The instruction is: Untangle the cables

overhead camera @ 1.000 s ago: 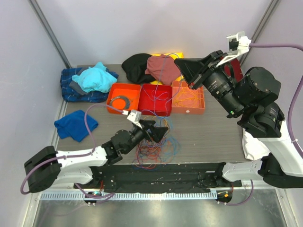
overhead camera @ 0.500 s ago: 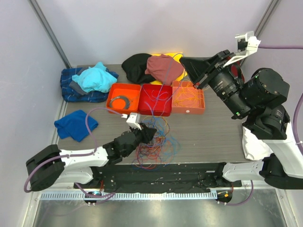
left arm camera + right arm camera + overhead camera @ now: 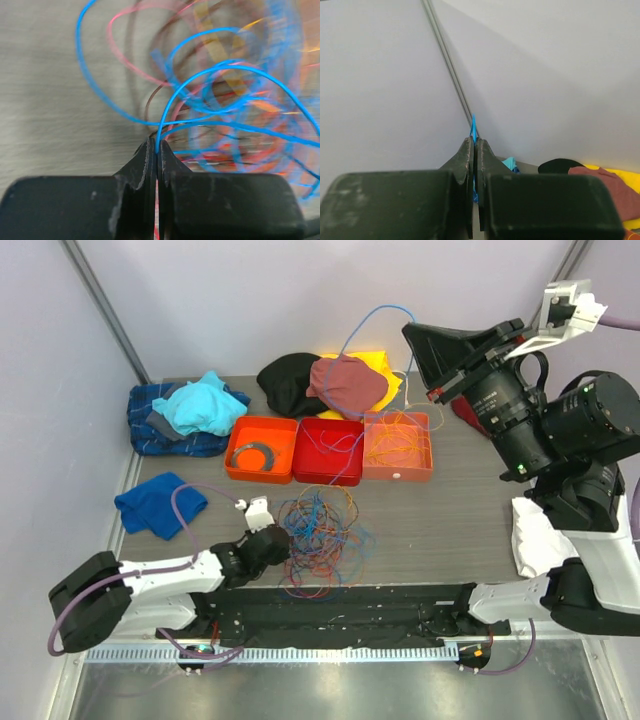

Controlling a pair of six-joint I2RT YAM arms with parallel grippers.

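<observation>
Table update: right gripper has gone higher, clamped on a blue cable; left gripper pinches blue too, probably loosening the cables.

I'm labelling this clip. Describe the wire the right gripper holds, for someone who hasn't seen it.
Find the right gripper, raised above the table's far right. From its shut tips one blue cable arches over the maroon cloth down towards the red bin. It alone hangs in mid-air; the other wires lie low.
</observation>
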